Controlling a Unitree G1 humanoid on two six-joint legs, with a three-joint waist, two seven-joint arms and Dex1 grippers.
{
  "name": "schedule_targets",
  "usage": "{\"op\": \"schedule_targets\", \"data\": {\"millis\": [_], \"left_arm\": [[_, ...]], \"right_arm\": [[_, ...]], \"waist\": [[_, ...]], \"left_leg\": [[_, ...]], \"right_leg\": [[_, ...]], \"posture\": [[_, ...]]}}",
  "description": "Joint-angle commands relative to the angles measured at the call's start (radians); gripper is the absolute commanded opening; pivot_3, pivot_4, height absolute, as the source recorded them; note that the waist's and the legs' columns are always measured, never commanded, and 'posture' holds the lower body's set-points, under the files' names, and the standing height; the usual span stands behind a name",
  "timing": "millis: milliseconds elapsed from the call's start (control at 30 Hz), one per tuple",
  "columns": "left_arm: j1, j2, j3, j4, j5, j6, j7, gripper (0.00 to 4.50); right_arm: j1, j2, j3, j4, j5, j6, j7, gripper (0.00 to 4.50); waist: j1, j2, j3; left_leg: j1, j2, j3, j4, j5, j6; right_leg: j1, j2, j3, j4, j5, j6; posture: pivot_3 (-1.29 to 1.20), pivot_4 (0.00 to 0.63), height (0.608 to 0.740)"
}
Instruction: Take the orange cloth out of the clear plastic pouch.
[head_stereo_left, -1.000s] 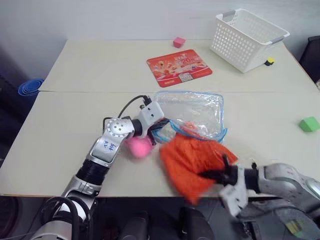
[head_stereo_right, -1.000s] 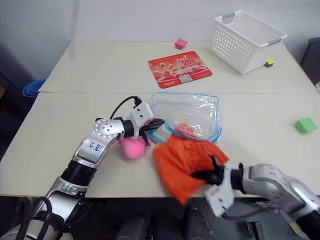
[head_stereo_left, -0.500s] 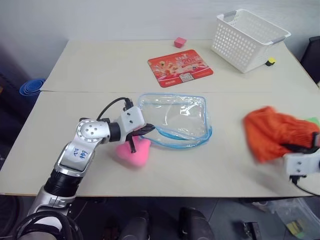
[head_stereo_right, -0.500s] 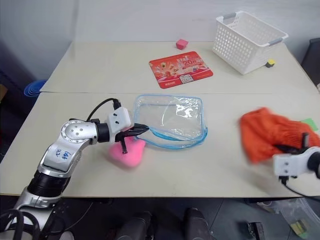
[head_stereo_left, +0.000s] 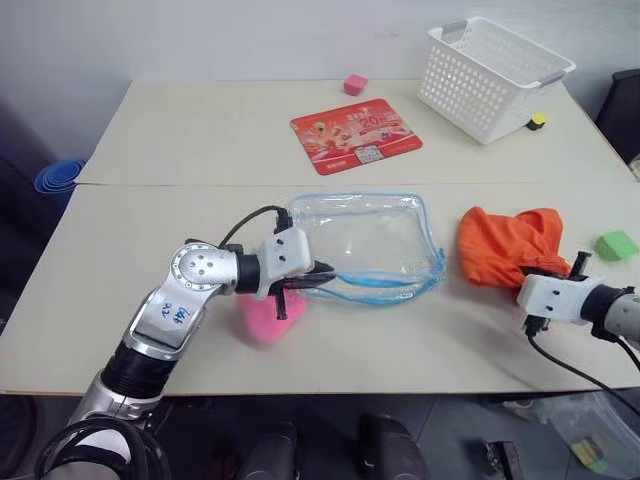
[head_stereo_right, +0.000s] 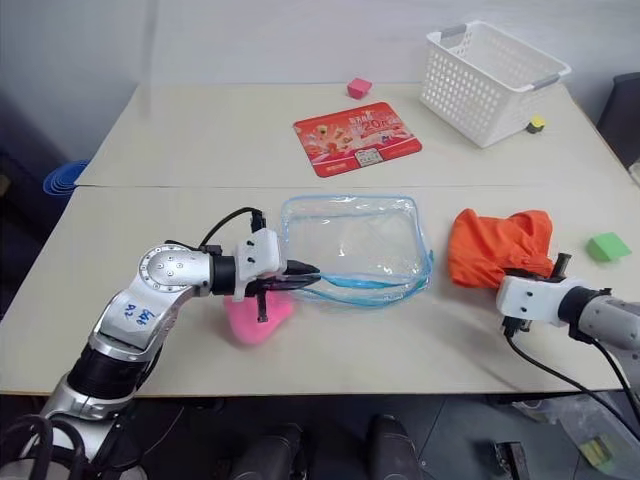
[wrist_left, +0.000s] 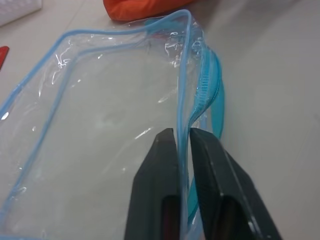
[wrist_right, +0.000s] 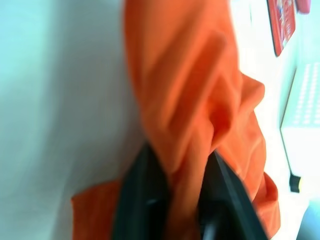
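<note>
The desk (head_stereo_left: 150, 140) carried everything. The clear plastic pouch (head_stereo_left: 370, 240) lay flat and empty just beyond the left hand (head_stereo_left: 318, 272), its long axis running across the desk from that hand toward the right hand (head_stereo_left: 575, 262), its blue-zippered open edge along the near side. In the left wrist view, the left hand's two black fingers (wrist_left: 160, 165) were pinched on that blue edging, with only the thin plastic rim between them.

The orange cloth (head_stereo_left: 505, 243) was fully out of the pouch, bunched in a wrinkled heap just past the right hand and well apart from the left one. It had no clear direction, though its mass spread somewhat more across the desk than away. The right wrist view showed a fold of cloth between the right hand's fingers (wrist_right: 140, 200), so it was grasping the fabric, which rested on the desk.

By my judgement, the removal itself was done; what remained was letting go of cloth and pouch.

A pink plush toy (head_stereo_left: 262, 318) sat under the left hand.
</note>
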Motion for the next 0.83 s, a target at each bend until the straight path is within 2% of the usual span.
{"op": "schedule_targets", "data": {"millis": [33,133,267,300,333,400,467,633,700,833], "left_arm": [[0.006,0.042,0.027,-0.049,-0.024,-0.003,-0.034,1.67],[0.026,0.078,0.041,-0.075,-0.048,0.006,-0.061,2.56],[0.060,0.118,0.116,-0.131,-0.128,0.075,-0.077,3.79],[0.066,0.128,0.154,-0.145,-0.173,0.116,-0.080,4.08],[0.070,0.146,0.201,-0.157,-0.226,0.173,-0.086,4.46],[0.082,0.203,0.311,-0.160,-0.336,0.258,-0.128,4.46],[0.086,0.272,0.418,-0.120,-0.410,0.303,-0.172,4.46],[0.097,0.421,0.602,0.066,-0.473,0.309,-0.259,4.46],[0.097,0.485,0.644,0.165,-0.460,0.275,-0.304,4.46],[0.083,0.557,0.623,0.311,-0.389,0.146,-0.344,4.46]], "right_arm": [[-0.005,0.001,-0.040,-0.026,0.073,0.055,0.047,1.92],[0.042,-0.005,-0.079,-0.090,0.163,0.117,0.117,2.89],[0.164,-0.024,-0.211,-0.242,0.388,0.327,0.263,4.30],[0.202,-0.029,-0.266,-0.284,0.460,0.388,0.313,4.50],[0.234,-0.032,-0.327,-0.316,0.530,0.469,0.349,4.50],[0.268,-0.041,-0.456,-0.327,0.641,0.647,0.388,4.50],[0.271,-0.057,-0.566,-0.271,0.690,0.750,0.415,4.50],[0.253,-0.125,-0.714,-0.039,0.714,0.954,0.461,4.50],[0.275,-0.153,-0.745,0.052,0.705,0.975,0.536,4.50],[0.273,-0.187,-0.727,0.186,0.668,0.941,0.615,4.50]], "waist": [[0.000,0.000,0.000],[0.002,0.000,0.000],[0.010,0.000,0.000],[0.011,0.000,0.000],[0.013,0.000,0.000],[0.012,0.000,0.000],[0.010,0.000,0.000],[0.008,0.000,0.000],[0.008,0.000,0.000],[0.007,0.000,0.000]], "left_leg": [[0.000,0.000,0.000,0.000,0.000,0.000],[0.000,0.000,-0.001,0.000,0.000,0.000],[-0.001,0.000,-0.001,0.000,0.000,0.000],[-0.001,0.000,-0.001,0.000,0.000,0.000],[-0.001,0.000,-0.001,0.000,0.000,0.000],[-0.001,0.001,-0.002,0.000,0.000,0.000],[0.000,0.001,-0.002,0.000,0.000,0.000],[0.001,0.001,-0.002,-0.001,-0.001,0.000],[0.001,0.001,-0.002,-0.002,-0.001,0.000],[0.001,0.000,-0.001,-0.003,-0.001,0.001]], "right_leg": [[0.000,0.000,0.000,0.000,0.000,0.000],[0.000,-0.001,0.000,0.000,0.000,0.000],[0.000,-0.002,0.000,-0.001,0.000,0.000],[0.000,-0.002,0.000,-0.001,0.000,0.000],[0.000,-0.002,0.000,-0.001,0.000,0.000],[0.001,-0.002,0.000,-0.001,0.000,0.000],[0.001,-0.003,-0.001,-0.002,0.000,0.000],[0.001,-0.003,-0.001,-0.004,-0.001,-0.001],[0.001,-0.003,0.000,-0.005,-0.001,-0.002],[0.001,-0.003,0.000,-0.005,-0.001,-0.002]], "posture": [[0.00,0.150,0.740],[0.00,0.150,0.740],[0.00,0.150,0.740],[0.00,0.150,0.740],[0.00,0.150,0.740],[0.00,0.150,0.740],[0.00,0.150,0.740],[0.00,0.150,0.740],[0.00,0.150,0.740],[0.00,0.150,0.740]]}}
